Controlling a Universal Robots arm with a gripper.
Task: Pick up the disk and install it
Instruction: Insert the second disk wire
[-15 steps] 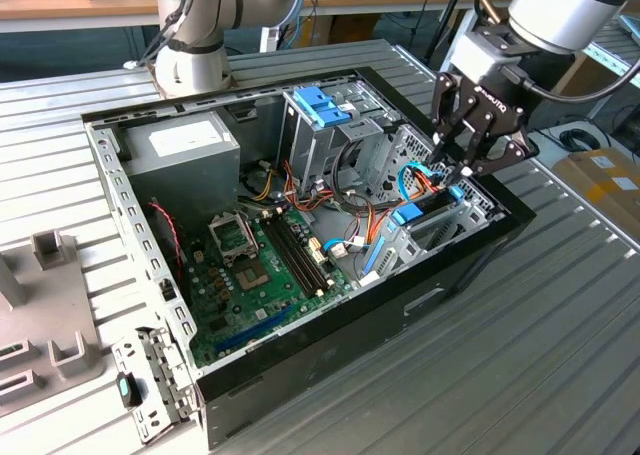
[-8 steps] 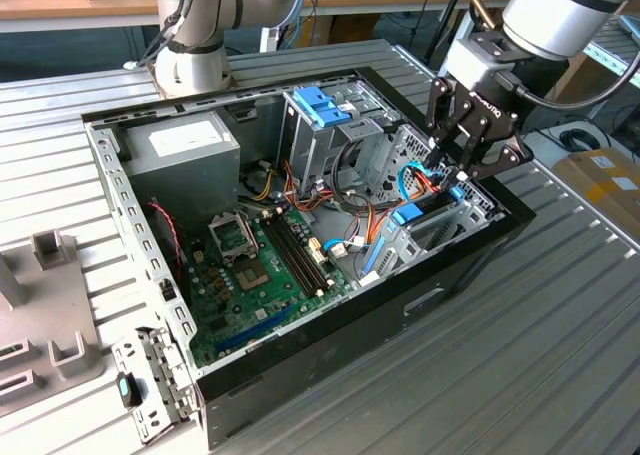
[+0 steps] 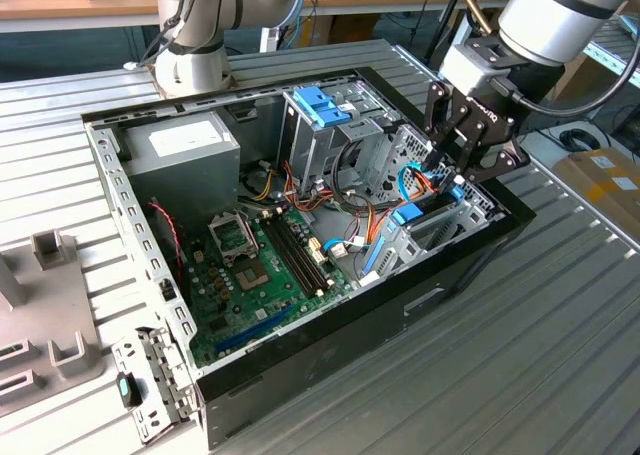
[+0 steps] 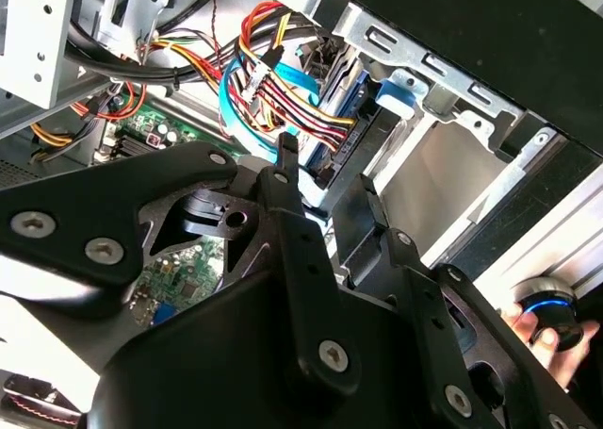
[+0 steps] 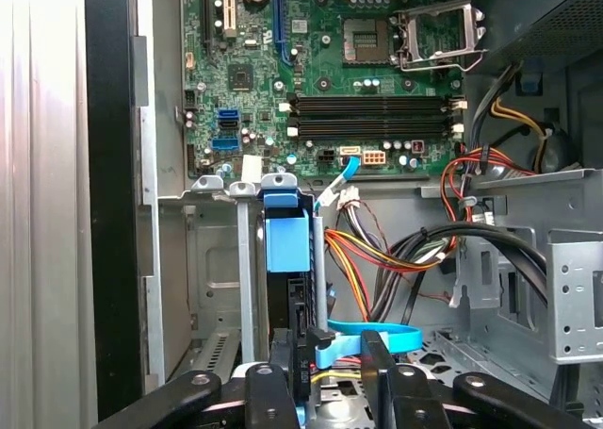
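I have the gripper [image 3: 452, 171] down at the corner of the open computer case [image 3: 330, 350] on the exterior view's right, poised over the drive bay [image 3: 440, 225]. The disk [image 5: 287, 259] stands on edge inside that bay slot, its blue carrier frame showing as a flat blue tab in the first wrist view and as a blue strip [image 3: 413, 213] in the exterior view. In the first wrist view my two black fingers [image 5: 283, 377] sit narrow, one on each side of the disk's near edge, not yet closed against it.

A light blue data cable [image 5: 372, 339] loops just beside the fingers, and a bundle of red, yellow and orange power wires [image 5: 367, 269] runs close to the bay. Beyond the bay I see the green motherboard [image 3: 255, 270] with its black memory slots [image 5: 372, 113] and the bare processor socket [image 5: 429, 33]. The grey power supply [image 3: 180, 150] fills the far corner, and a metal cage with a blue handle [image 3: 322, 105] stands near the middle. In the second wrist view, a person's hand [image 4: 551, 330] rests on a small round knob lit blue.
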